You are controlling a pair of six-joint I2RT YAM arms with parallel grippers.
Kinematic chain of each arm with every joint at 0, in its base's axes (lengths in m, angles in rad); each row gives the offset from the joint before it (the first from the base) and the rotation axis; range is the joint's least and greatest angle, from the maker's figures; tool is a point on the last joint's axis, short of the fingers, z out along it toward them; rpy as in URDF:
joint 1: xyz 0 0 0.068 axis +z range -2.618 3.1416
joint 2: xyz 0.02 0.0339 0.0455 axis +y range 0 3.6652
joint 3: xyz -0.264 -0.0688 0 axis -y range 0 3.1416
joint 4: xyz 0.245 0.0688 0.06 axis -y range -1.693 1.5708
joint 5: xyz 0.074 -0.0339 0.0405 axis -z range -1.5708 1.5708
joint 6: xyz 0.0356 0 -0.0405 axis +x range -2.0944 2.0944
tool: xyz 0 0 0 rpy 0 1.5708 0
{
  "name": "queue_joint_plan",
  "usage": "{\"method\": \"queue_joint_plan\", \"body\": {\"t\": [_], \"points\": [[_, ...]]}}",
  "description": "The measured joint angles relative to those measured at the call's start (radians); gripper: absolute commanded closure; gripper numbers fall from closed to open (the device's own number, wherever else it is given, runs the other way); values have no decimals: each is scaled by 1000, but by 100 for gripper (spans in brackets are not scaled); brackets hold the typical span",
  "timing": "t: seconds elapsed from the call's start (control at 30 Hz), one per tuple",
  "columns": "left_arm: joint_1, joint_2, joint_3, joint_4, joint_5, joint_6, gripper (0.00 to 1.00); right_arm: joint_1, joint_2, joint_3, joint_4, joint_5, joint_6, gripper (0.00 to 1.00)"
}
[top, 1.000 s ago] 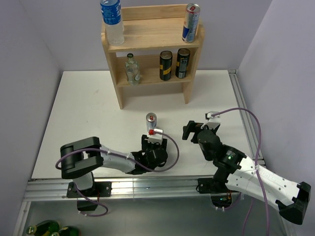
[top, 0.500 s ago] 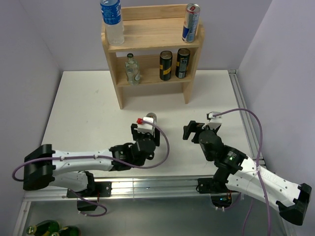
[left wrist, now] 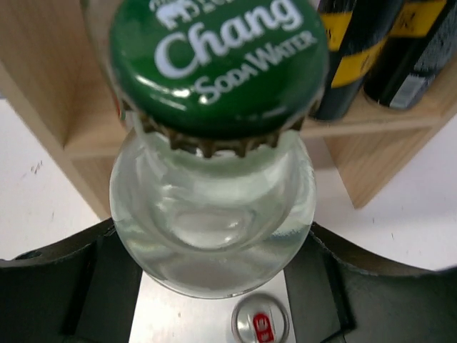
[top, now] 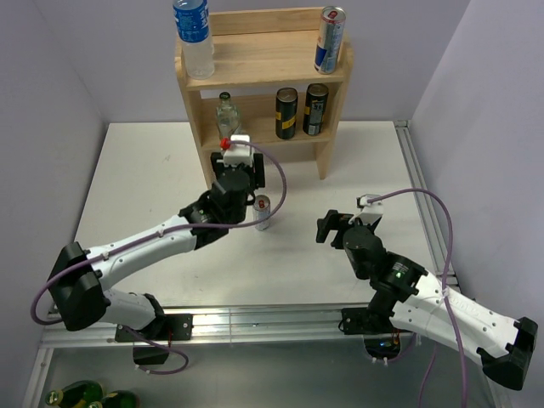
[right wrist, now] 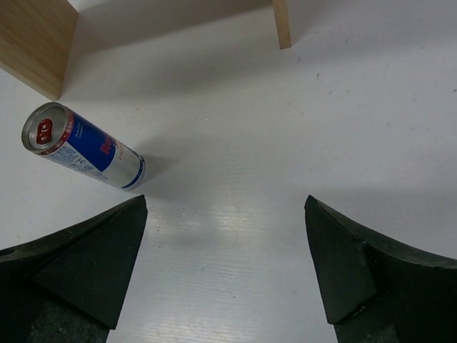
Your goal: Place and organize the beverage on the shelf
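**Two robot arms on a white table before a small wooden drinks shelf**

Nearest the bases, right gripper (top: 324,228): jaws spread wide, nothing between them, low over the white table (top: 144,187). Ahead of those open jaws and off to their left, well apart, a slim can (top: 263,212), upright on the table, silver and blue with a red tab on top.

Farther out, left gripper (top: 236,157) at the end of a long reach, up against the front of the shelf (top: 263,55) at its lower tier. Slim can behind these jaws and a little to their right, not held. Between the left fingers (left wrist: 57,286), a clear glass bottle (left wrist: 214,214) with a green crown cap reading "Chang Soda Water". Dark fingers flanking the bottle's shoulder on both sides, right at the glass. Clamped on it. From above, another bottle upright at the left end of the lower tier.

Just beyond the left jaws and to their right, two black cans (top: 286,113) with yellow bands, side by side on the same tier. Shelf in light wood, two tiers, solid side panels, low back rail on top. Farthest, on the top tier above the left jaws: a water bottle (top: 194,38) with a blue label at the left end, a tall blue can (top: 330,40) at the right end, both upright.
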Motion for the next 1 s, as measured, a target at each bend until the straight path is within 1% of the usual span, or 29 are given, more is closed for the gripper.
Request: {"method": "queue_joint_plan", "body": {"t": [0.23,0.4,0.73,1.0], "points": [[104,106,150,3,112,40,100,0,-5,-1,0,0,0,2],[154,174,219,1,179,40,100,0,-8,-1,0,0,1,2],[206,291,283,-32,261,35,100,0,-8,-1,0,0,3,2],[220,303,305,-42,295,35,100,0,-1,-1,0,0,3,2]]}}
